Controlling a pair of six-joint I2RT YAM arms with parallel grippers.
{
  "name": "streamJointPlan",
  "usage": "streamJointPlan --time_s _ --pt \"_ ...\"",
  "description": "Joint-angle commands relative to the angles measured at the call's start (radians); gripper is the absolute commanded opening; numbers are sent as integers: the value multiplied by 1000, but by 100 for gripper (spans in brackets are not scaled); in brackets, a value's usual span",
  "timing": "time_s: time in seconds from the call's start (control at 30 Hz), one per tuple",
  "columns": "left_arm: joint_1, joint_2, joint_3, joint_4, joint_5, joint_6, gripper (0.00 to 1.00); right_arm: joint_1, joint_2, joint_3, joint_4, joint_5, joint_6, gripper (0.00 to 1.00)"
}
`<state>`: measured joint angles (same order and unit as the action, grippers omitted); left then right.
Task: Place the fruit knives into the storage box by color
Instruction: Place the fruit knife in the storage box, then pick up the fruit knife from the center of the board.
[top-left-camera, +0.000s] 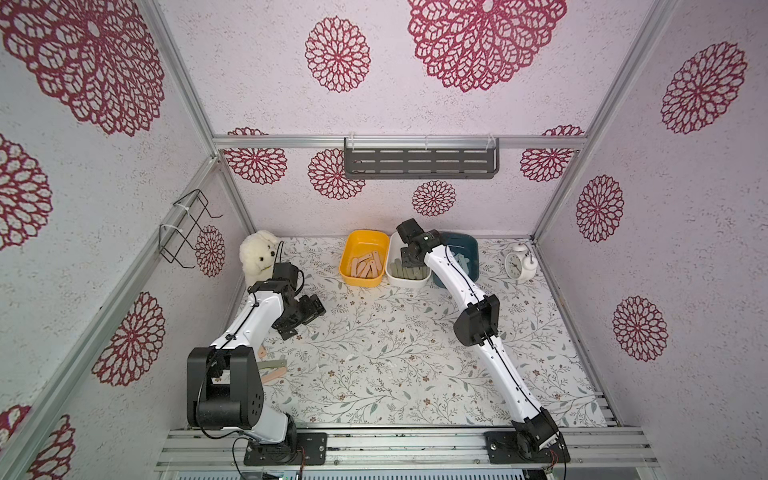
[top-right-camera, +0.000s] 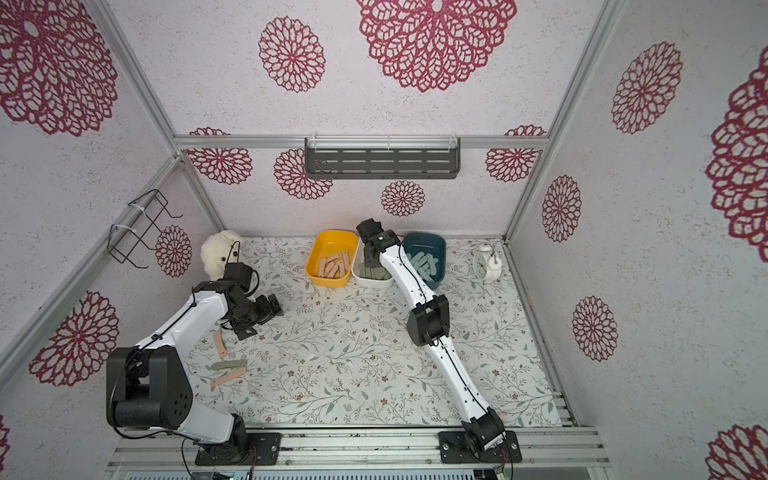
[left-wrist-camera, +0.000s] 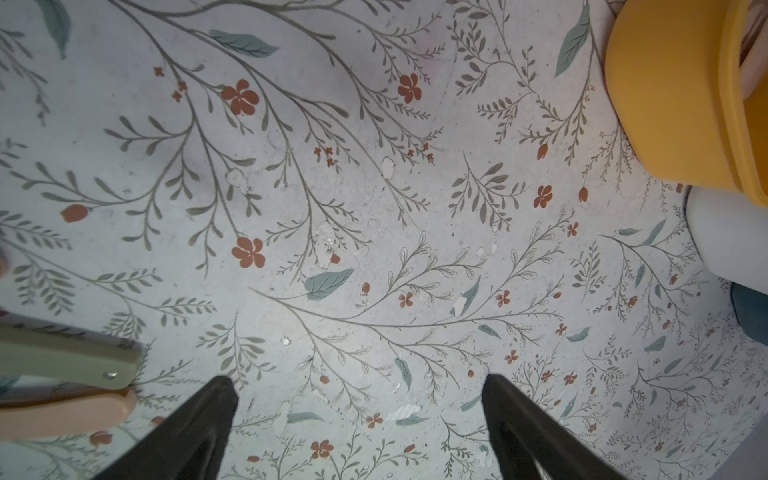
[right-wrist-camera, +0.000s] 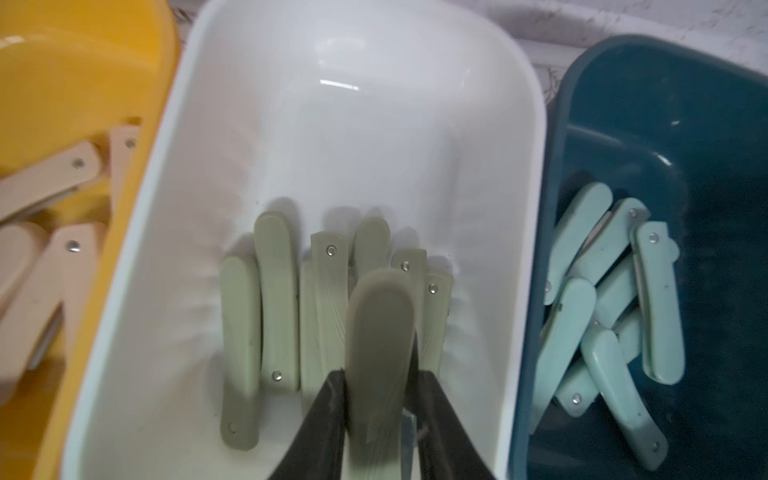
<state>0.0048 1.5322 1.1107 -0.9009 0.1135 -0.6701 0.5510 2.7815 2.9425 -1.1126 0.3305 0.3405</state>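
My right pincer (right-wrist-camera: 376, 374) hung low over the white tub (right-wrist-camera: 340, 137), its jaws close on either side of one olive knife (right-wrist-camera: 380, 316). I could not tell whether they pinched it or stood just loose of it. I judged it was held lengthwise so it would land in line with the olive knives (right-wrist-camera: 276, 299) lying side by side beneath. It looked like a flat, dull green bar with a rounded end, blurred, a sliver of grey blade showing at its edge. The neighbours kept their own colours: peach knives (right-wrist-camera: 45, 174) in the yellow tub (right-wrist-camera: 62, 83), mint knives (right-wrist-camera: 656, 299) in the teal tub (right-wrist-camera: 623, 104). My left pincer (left-wrist-camera: 359, 390) stood wide apart and empty over the mat (top-right-camera: 353, 353), near three loose knives (top-right-camera: 227, 365), two peach and one olive.
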Motion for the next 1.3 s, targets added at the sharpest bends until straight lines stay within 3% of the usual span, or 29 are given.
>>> streamJointPlan --time_s 0.0,0.13,0.27,0.47,0.67,0.93,1.0,1.07,1.2,1.27 --pt "12 7 46 -68 -93 -1 97 1 -27 22 36 -16 -30 45" --pt "36 21 65 -133 -200 -21 97 3 -51 21 34 -44 -38 64" --pt "63 13 11 -135 -270 -137 97 16 -88 23 0 -68 -53 84" --pt "178 -71 -95 -38 -325 -184 98 57 -149 21 -1 -90 -78 99" --pt "319 -58 -162 32 -273 -181 96 152 -142 23 -14 -70 -77 99" --pt "399 95 -129 158 -252 -118 89 193 -170 22 -39 -77 -82 99" --pt "406 157 -104 169 -212 -119 84 193 -180 22 -42 -82 -84 99" --pt "409 205 -88 177 -182 -127 71 190 -193 21 -46 -93 -84 99" --pt "409 238 -78 196 -169 -128 57 181 -206 11 -43 -119 -85 99" --pt "408 255 -64 197 -157 -125 46 177 -206 10 -41 -122 -84 99"
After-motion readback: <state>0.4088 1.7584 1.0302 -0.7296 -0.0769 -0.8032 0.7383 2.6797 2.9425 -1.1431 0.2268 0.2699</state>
